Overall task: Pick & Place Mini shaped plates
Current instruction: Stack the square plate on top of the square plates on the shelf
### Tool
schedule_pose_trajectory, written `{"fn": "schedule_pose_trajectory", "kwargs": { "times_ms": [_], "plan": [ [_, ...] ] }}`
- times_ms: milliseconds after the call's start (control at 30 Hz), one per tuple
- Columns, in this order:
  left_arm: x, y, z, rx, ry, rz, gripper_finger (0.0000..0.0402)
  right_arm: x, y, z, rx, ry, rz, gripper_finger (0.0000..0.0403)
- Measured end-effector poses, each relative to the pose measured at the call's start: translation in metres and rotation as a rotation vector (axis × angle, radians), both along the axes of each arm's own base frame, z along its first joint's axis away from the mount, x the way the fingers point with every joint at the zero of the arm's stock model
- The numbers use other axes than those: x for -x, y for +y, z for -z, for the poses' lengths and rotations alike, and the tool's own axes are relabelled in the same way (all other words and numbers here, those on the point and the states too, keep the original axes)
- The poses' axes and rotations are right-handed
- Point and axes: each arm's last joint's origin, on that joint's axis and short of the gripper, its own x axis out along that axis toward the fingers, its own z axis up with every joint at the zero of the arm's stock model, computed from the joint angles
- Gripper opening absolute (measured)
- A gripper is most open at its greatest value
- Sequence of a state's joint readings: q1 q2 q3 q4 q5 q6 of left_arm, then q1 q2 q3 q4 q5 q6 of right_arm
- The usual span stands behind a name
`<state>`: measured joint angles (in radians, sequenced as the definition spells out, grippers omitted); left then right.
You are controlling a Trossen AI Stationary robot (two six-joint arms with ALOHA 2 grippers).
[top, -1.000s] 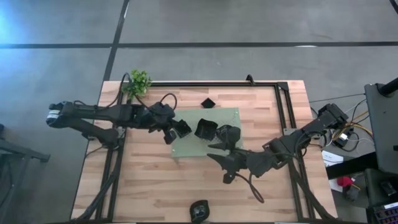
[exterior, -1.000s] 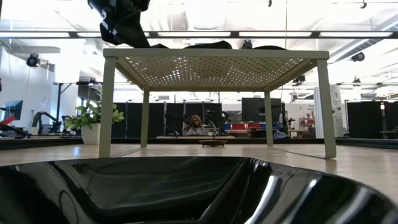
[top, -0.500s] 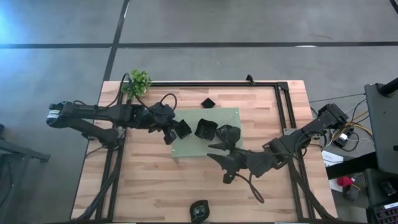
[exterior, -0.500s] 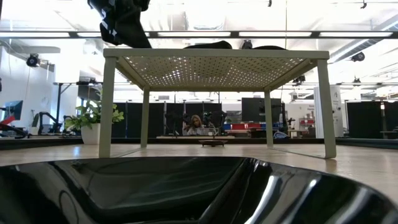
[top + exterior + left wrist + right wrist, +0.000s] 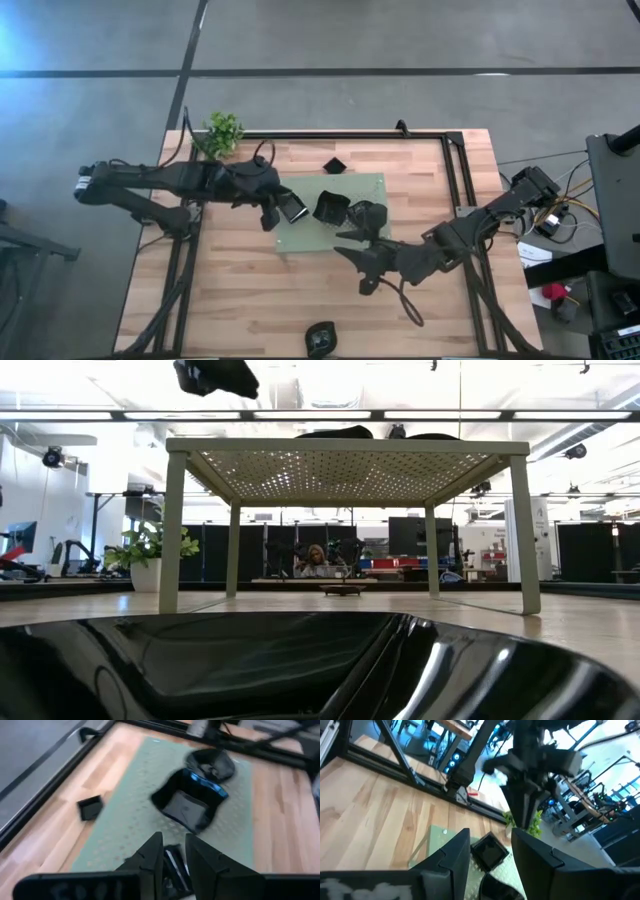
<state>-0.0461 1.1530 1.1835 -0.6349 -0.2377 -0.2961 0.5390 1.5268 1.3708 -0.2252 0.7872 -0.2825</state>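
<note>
The left gripper point(image 5: 290, 207) is empty above the green mat point(image 5: 305, 235). Three plates sit on the mat, one beside it. The right gripper point(image 5: 360, 252) is open, holding nothing.

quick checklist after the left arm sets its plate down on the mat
1. Left gripper holds a small black plate: no, plate sits below its fingers.
2. Gripper over the green mat: ok, above its left edge.
3. Drop spot bare: no, black plate beneath in the left wrist view.
4. Clear of the stacked plates: ok, a gap shows between.
5. Right gripper out of the way: ok, at the mat's near edge.
6. Height above mat: ok, gripper well above it.
</note>
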Motion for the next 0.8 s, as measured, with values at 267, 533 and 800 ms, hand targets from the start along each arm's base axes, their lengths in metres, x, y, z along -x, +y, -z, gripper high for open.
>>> {"fn": "schedule_pose_trajectory", "kwargs": {
  "times_ms": [267,533,800],
  "plan": [
    [0.004,-0.003,0.016,-0.080,0.110,-0.011,0.0075,0.005,0.002,0.003,-0.013,0.037,0.001,0.0134],
    [0.003,0.003,0.040,-0.210,0.232,-0.174,0.0075,0.006,0.002,0.003,-0.014,0.037,-0.003,0.0135],
    [-0.006,0.001,0.059,-0.190,0.299,-0.148,0.0075,0.006,0.002,0.003,-0.014,0.036,-0.003,0.0127]
  ]
}}
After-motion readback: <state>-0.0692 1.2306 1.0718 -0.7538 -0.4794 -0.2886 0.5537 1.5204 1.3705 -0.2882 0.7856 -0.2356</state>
